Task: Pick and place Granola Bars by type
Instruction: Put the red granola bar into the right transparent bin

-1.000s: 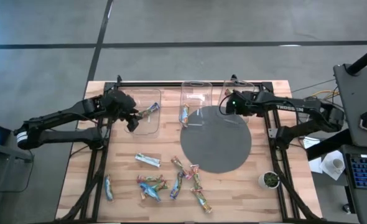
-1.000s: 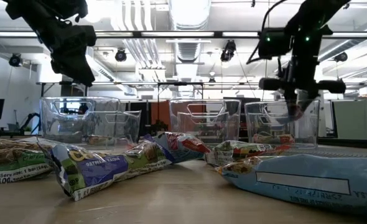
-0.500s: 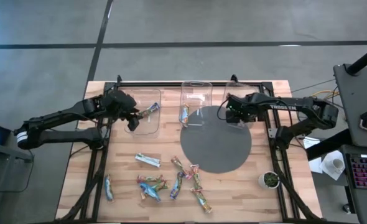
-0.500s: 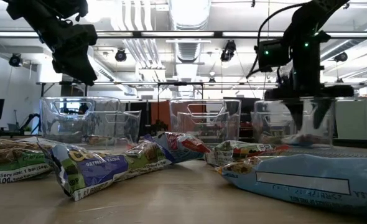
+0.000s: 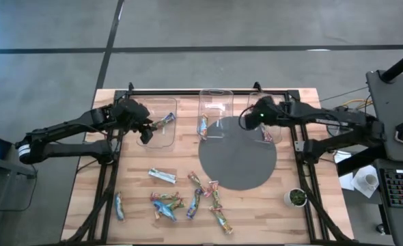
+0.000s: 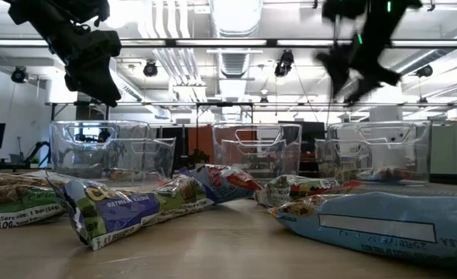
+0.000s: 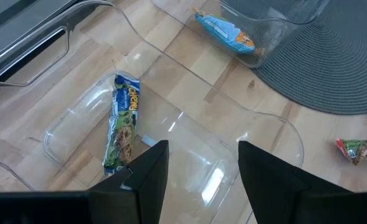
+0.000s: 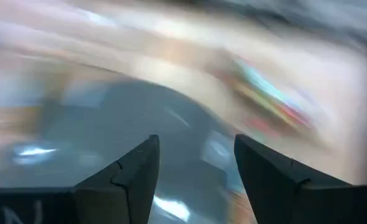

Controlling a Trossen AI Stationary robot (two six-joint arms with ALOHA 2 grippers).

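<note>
Several granola bars (image 5: 188, 198) lie loose on the near half of the table. Three clear bins stand along the far edge. The left bin (image 5: 162, 117) holds a green bar (image 7: 124, 124), the middle bin (image 5: 214, 109) a blue bar (image 7: 224, 32), and the right bin (image 5: 264, 117) a multicoloured bar (image 5: 267, 134). My left gripper (image 7: 199, 180) hovers open and empty above the left bin's near left corner. My right gripper (image 8: 196, 168) hangs open and empty, above the left part of the right bin.
A round grey mat (image 5: 237, 154) covers the table's right centre, in front of the middle and right bins. A small white cup with green contents (image 5: 296, 197) stands near the right near corner. Black frame rails run along the table's sides.
My right gripper, down inside the right bin, has opened and let go of a multicoloured bar, which now lies in that bin. It has then risen clear and swung toward the middle bin. The right bin has shifted slightly toward the table's right.
</note>
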